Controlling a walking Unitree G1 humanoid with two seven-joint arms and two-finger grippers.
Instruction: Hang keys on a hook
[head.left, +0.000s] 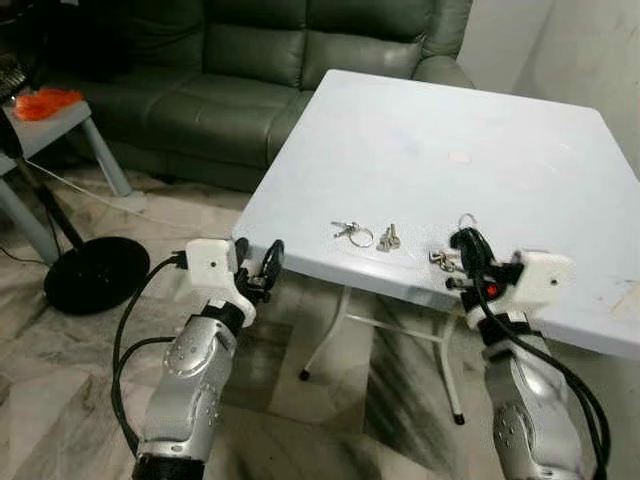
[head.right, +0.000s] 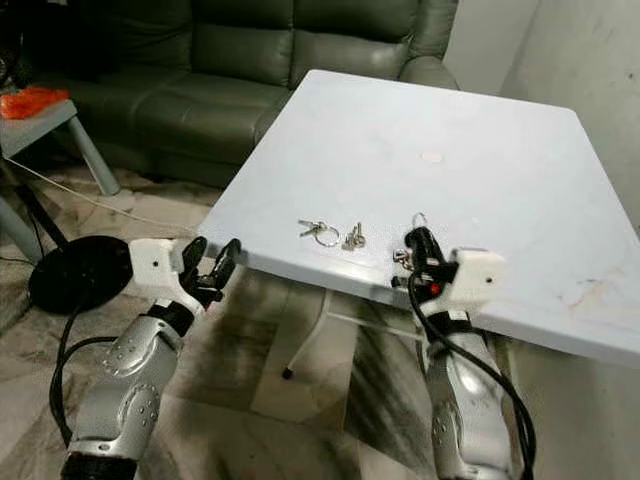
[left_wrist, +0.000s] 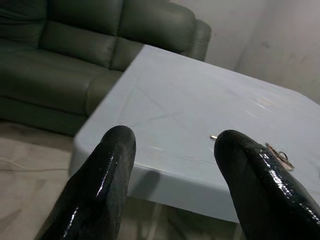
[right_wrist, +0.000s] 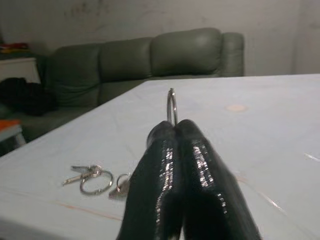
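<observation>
My right gripper (head.right: 418, 243) is clenched on the ring of a key set (head.left: 447, 258) at the near edge of the white table (head.left: 500, 150), the ring (right_wrist: 171, 105) standing up between my closed fingers and the keys dangling beside them. My left gripper (head.left: 257, 262) hangs released off the table's near left corner, jaws apart and holding nothing. Two more key sets lie on the table just left of my right gripper: a ringed bunch (head.left: 352, 232) and a smaller pair (head.left: 388, 238). I judge the keys light, stiff and slippery metal, likely to swing and jingle, so the ring is the sensible place to pinch. The tabletop is smooth and pale. Beyond it stands a dark green sofa (head.left: 250, 60) on a marble-patterned floor (head.left: 80, 380).
</observation>
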